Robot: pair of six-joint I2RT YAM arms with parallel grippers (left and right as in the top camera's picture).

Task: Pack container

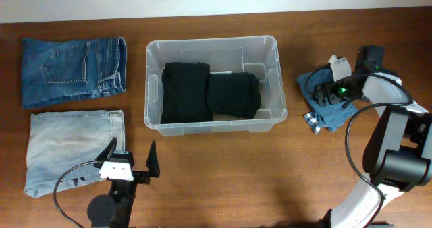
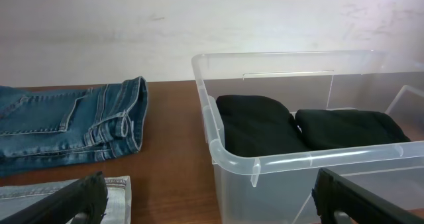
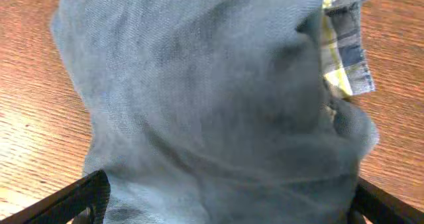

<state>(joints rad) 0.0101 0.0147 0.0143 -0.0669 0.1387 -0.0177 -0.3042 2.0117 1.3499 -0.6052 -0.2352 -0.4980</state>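
Lying lengthwise left-right, container [image 1: 213,122] opens upward.

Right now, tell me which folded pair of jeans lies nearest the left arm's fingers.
The pale light-blue folded jeans, right beside the left arm's fingers; the dark-blue folded jeans lie farther back.

Clear rectangular plastic container [image 1: 212,81] with rounded corners and a rim, upright and open-topped, at the middle of the worktop near the far edge, two folded black garments side by side inside, right end bare
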